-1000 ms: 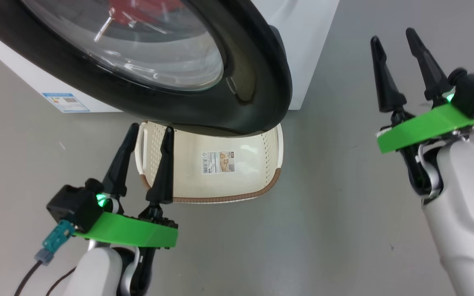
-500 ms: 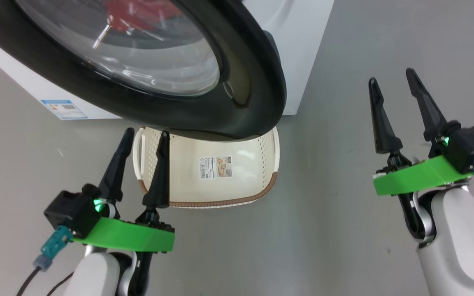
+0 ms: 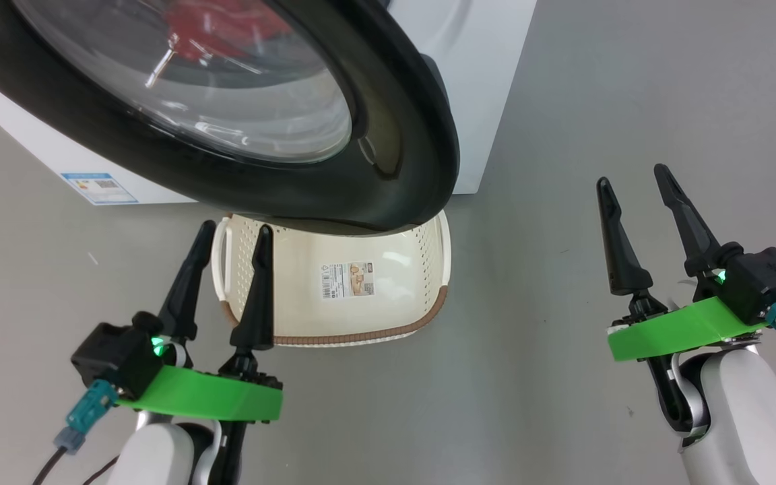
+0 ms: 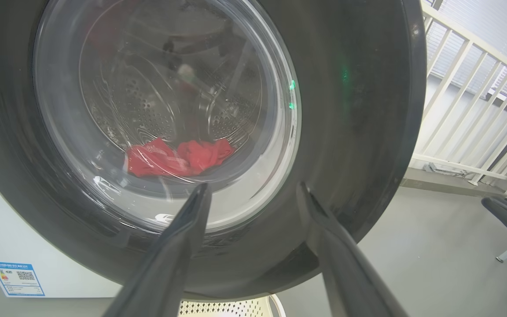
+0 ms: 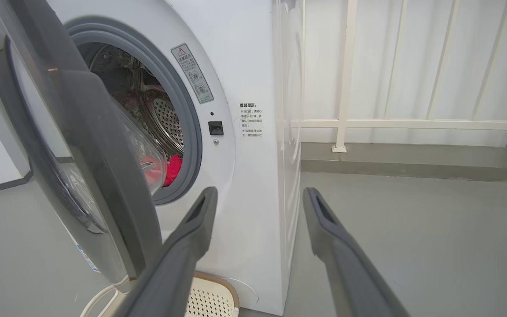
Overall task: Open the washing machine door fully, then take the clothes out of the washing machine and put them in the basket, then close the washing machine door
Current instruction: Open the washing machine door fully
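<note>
Washing machine door (image 3: 422, 135) ajar | left gripper (image 3: 236, 229) near rim, spread, empty | right gripper (image 3: 632, 175) aside, spread, empty

Glossy door (image 3: 415, 135), perforated plastic basket (image 3: 361, 335), soft cloth clothes (image 4: 174, 158)

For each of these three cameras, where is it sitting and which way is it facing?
Head view: on the head, looking down at the basket under the washing machine door; left gripper and right gripper show, open.
Left wrist view: on the left wrist, facing the door's glass; own fingers at bottom.
Right wrist view: on the right wrist, facing the washing machine's opening past the door; own fingers at bottom.
Shared: both wrist views show the red clothes inside.
</note>
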Tool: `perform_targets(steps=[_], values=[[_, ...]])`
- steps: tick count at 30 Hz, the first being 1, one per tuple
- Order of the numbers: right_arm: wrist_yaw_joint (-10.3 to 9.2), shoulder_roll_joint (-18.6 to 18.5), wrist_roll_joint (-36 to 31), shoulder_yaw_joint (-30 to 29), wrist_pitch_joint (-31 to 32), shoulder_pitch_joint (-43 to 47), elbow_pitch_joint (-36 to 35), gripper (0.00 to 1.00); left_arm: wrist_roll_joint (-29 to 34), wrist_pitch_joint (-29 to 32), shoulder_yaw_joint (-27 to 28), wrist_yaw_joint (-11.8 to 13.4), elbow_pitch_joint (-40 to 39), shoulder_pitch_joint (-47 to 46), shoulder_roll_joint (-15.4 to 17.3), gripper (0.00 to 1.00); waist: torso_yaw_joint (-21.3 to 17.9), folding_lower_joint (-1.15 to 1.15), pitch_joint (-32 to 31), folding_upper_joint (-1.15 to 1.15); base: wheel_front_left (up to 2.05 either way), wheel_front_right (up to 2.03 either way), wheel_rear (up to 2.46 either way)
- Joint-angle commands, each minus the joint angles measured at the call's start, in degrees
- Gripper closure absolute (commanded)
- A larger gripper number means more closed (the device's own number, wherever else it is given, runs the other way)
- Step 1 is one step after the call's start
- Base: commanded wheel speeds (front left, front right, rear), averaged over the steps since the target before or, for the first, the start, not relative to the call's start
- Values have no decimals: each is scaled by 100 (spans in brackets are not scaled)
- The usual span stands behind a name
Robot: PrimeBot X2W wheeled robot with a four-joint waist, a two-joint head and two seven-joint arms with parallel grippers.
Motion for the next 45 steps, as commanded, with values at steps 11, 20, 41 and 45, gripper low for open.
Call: perform_targets(steps=[11, 20, 41, 45], values=[[28, 29, 108, 87, -36, 8, -191, 0, 105, -45, 243, -23, -210, -8, 53, 0, 1, 0, 89, 0, 0, 0, 0], [28, 29, 1040, 186, -29, -458, 215, 100, 134, -45, 212, -22, -278, -34, 45, 0, 89, 0, 173, 0, 0, 0, 0], [28, 29, 5497, 403, 2447, -2337, 806, 100, 79, -45, 38, -16, -431, -104, 35, 0, 363, 0, 467, 0, 0, 0, 0], [28, 29, 6268, 413, 3076, -2667, 1137, 100, 45, -45, -2, -11, -428, -131, 33, 0, 406, 0, 515, 0, 0, 0, 0]])
